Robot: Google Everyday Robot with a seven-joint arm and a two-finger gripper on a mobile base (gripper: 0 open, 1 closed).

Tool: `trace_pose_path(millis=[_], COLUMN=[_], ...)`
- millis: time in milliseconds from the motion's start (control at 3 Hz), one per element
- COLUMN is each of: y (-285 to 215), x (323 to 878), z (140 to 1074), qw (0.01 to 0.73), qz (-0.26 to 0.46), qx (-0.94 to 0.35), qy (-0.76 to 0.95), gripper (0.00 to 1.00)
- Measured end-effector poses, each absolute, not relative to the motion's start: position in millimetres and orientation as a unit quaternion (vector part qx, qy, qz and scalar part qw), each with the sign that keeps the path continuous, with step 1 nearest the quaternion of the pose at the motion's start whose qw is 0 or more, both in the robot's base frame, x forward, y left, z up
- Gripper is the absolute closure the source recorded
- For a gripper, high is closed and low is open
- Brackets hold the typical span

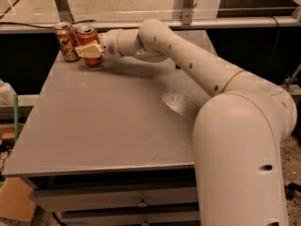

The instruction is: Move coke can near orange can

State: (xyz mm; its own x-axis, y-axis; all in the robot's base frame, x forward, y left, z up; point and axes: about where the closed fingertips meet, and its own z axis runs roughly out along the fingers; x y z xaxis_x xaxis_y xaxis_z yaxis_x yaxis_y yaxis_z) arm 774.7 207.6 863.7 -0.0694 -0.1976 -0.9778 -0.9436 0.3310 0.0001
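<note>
Coke can: red cylindrical aluminium soda can (87,34) with a silver top, upright at the table's 11 o'clock corner.
Handling: light, thin-walled and smooth (a hard squeeze would likely dent it); best held around mid-body.
Gripper: cream two-finger gripper (88,51), opening around the coke can at mid-height.
Orange can: golden-orange metal soda can (66,42), just beside the coke can at its 9 o'clock.
Table: flat matte grey table (94,121).

Pincer (90,49) around coke can (87,35), arm (188,55) outstretched
</note>
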Motion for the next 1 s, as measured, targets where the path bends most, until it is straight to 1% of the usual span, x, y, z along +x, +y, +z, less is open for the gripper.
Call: trace_pose_path(millis=[667,1000], y=[207.7,208.2], x=[774.5,773.1], z=[865.6,865.0], qw=[0.513,0.512], qz=[0.364,0.366], qx=[-0.45,-0.451], qy=[0.634,0.633], gripper=[0.37,0.15])
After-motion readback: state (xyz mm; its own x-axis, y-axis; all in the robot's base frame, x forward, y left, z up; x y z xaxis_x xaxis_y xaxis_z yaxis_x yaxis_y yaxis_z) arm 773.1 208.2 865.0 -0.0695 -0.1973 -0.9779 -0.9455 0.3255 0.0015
